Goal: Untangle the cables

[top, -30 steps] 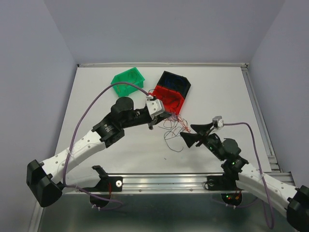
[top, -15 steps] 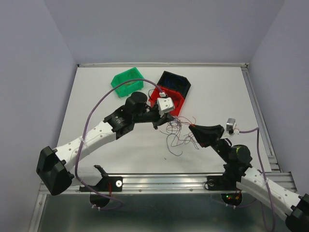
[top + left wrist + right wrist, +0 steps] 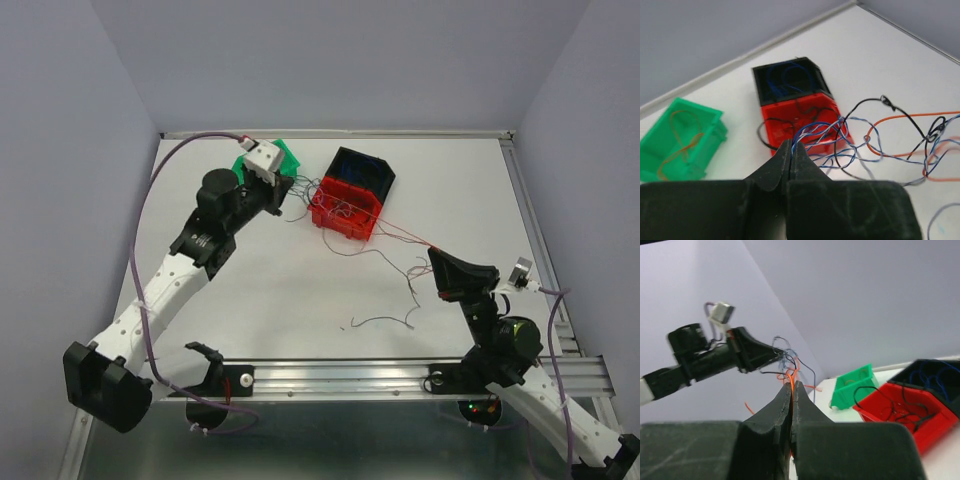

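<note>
The cables (image 3: 398, 234) are thin red, orange, blue and black wires stretched in the air between my two grippers, above the red bin (image 3: 343, 217). My left gripper (image 3: 289, 187) is by the green bin (image 3: 286, 153) and is shut on blue and white strands (image 3: 820, 131). An orange cable (image 3: 900, 119) and a black one (image 3: 901, 112) loop through them. My right gripper (image 3: 432, 252) is shut on the orange cable (image 3: 791, 374), which runs towards the left gripper (image 3: 774, 356). A loose wire (image 3: 385, 320) lies on the table.
A dark blue bin (image 3: 362, 170) with blue wire in it adjoins the red bin. The green bin (image 3: 682, 137) holds an orange-brown loop. A curled wire end (image 3: 412, 272) hangs beside the right gripper. A metal rail (image 3: 340, 375) runs along the near edge.
My right gripper shut on the orange cable and pulled back to the right. My left arm swung up and left to the green bin, so the bundle is now drawn out.
</note>
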`<state>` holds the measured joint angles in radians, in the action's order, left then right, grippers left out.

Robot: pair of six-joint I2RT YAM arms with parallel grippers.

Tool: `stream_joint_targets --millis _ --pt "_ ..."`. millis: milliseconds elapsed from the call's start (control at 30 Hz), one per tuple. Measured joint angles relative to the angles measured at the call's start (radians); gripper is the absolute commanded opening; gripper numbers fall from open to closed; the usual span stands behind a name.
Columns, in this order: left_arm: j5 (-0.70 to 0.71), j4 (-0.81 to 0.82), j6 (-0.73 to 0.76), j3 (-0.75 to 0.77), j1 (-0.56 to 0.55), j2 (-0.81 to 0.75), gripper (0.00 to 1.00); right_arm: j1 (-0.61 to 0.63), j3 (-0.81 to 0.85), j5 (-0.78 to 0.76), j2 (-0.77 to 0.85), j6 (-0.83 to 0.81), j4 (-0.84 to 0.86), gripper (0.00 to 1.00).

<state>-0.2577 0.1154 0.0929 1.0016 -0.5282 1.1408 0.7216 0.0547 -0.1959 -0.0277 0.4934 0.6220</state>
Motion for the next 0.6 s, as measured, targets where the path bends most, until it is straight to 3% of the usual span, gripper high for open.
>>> stream_joint_targets --millis 100,433,600 --pt "0.060 0.025 -0.026 -0.032 0.095 -0.078 0.00 0.000 0.000 -0.071 0.001 0.016 -0.053 0.01" --pt "0.287 0.050 0.007 -0.173 0.257 -0.420 0.00 0.002 0.000 -0.258 0.003 0.092 -0.177 0.01" --pt "0.452 0.071 0.077 -0.186 0.280 -0.589 0.00 0.002 0.000 -0.364 0.008 0.164 -0.232 0.01"
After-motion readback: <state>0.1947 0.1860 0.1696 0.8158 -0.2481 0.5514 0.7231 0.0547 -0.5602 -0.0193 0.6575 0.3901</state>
